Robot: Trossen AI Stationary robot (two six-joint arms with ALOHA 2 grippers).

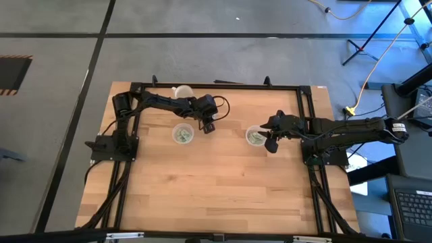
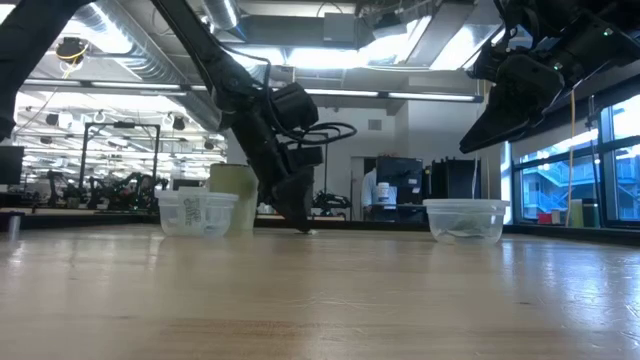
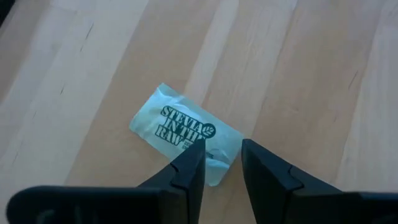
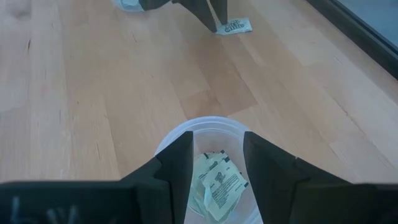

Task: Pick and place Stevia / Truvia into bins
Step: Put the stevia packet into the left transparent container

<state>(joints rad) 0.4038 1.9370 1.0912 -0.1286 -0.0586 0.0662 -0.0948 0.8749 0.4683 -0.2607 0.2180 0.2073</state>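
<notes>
Currently: left gripper (image 3: 219,163) part-open, empty, straddling edge of pale green Stevia paper packet (image 3: 181,132) | right gripper (image 4: 216,167) open, empty, above right clear round plastic cup (image 4: 171,138) | risk: flat packet skids sideways, jaws miss.

The table (image 1: 223,189) is pale wood laid in narrow planks, smooth with a soft sheen that mirrors the ceiling lights in the low view. Just ahead of the left gripper (image 3: 222,163), whose fingers (image 3: 186,174) look like matt black plastic, lies a Stevia packet (image 3: 180,130) of thin paper, pale green, crinkled and faintly glossy (its lettering is dark). Beneath the right gripper (image 4: 216,163), equally matt and dark, sits a bin (image 4: 171,140) of clear, glossy plastic holding more paper packets (image 4: 217,183). Behind the left gripper stands an opaque cream cup (image 2: 232,195), matt.
</notes>
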